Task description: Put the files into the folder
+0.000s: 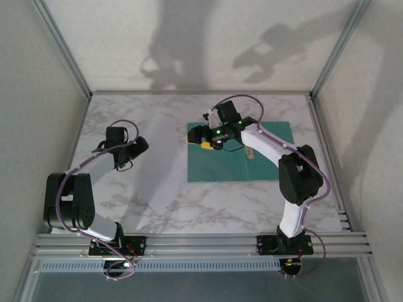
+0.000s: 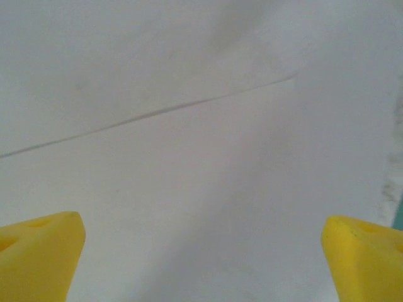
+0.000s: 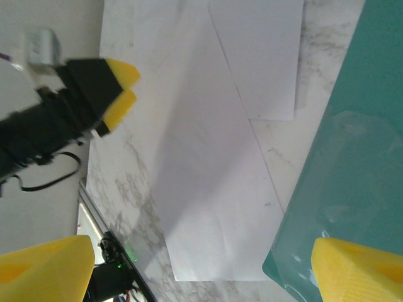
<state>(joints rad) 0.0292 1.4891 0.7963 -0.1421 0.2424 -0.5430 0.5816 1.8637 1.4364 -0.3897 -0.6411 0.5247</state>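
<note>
Squarely, pale walls (image 1: 208, 44) enclose marble tabletop (image 1: 252, 201) bearing files (image 1: 160, 170), folder (image 1: 220, 170).

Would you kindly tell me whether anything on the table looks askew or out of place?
The files lie on the marble tabletop left of the folder, overlapping and fanned at different angles, their edges slanting against the folder's straight sides. Nothing looks torn or spilled.
</note>
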